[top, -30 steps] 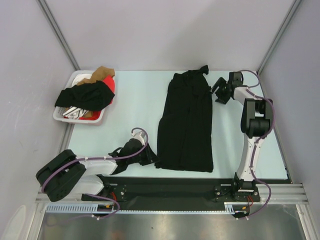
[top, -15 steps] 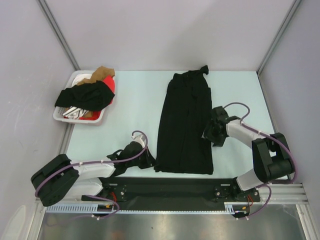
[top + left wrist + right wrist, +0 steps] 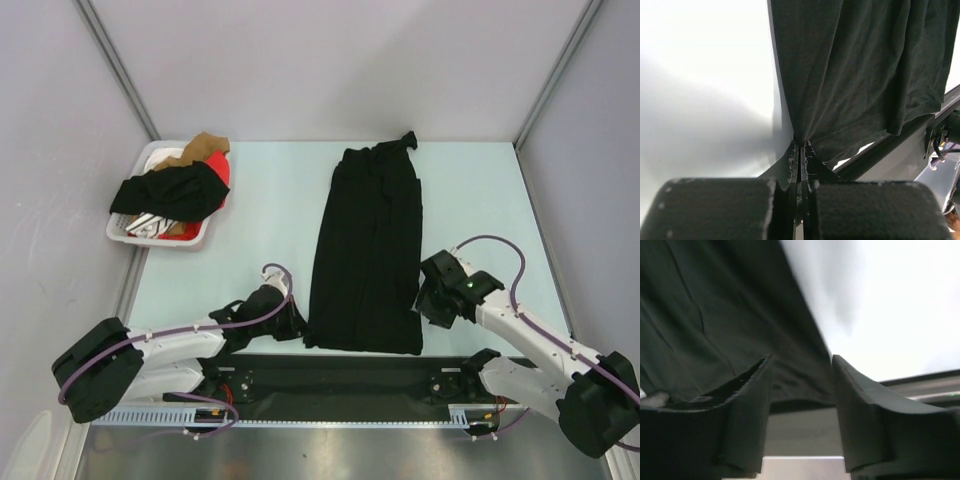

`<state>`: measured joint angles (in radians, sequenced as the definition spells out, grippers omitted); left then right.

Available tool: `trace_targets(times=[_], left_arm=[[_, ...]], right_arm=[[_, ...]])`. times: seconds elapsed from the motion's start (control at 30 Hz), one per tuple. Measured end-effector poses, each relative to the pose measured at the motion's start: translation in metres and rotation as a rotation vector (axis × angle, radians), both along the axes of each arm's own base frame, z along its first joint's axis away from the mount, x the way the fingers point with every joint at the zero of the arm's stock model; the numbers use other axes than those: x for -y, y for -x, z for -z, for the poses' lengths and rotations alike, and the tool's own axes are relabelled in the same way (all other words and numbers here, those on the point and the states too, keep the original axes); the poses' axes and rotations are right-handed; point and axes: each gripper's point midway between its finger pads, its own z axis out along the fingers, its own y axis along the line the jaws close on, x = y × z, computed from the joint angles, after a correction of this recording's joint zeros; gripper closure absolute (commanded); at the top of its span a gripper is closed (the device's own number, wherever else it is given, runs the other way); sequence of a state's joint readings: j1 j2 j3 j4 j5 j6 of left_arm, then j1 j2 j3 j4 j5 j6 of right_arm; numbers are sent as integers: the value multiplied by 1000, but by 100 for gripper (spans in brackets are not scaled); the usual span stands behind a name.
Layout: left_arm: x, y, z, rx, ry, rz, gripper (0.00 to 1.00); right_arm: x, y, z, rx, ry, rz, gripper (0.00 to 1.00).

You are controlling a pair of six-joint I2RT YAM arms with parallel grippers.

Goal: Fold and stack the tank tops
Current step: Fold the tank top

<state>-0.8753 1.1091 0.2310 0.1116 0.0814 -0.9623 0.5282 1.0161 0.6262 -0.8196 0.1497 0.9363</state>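
Tabletop (image 3: 270, 220): black top (image 3: 370, 250) in left jaws

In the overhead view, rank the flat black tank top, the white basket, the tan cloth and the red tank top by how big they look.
1. black tank top
2. white basket
3. tan cloth
4. red tank top, only a sliver showing, the rest buried

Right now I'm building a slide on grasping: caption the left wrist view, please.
Left jaws shut on a corner of the black tank top, its cloth puckered at the pinch, pale table alongside.
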Motion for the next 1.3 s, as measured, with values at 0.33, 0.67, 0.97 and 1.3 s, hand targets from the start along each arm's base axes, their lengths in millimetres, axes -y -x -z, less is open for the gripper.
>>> trace_targets(times=[0.33, 0.67, 0.97, 1.3], left_arm=[[0, 1, 1, 3, -10, 10, 74], [-4, 8, -7, 16, 16, 14, 43], [-10, 17, -10, 8, 4, 20, 37], [-8, 27, -4, -26, -8, 29, 48]], right_arm=[[-14, 53, 17, -119, 20, -60, 46], [-15, 79, 40, -183, 41, -54, 65], [-23, 81, 42, -168, 36, -45, 100], [-14, 90, 41, -187, 69, -43, 98]])
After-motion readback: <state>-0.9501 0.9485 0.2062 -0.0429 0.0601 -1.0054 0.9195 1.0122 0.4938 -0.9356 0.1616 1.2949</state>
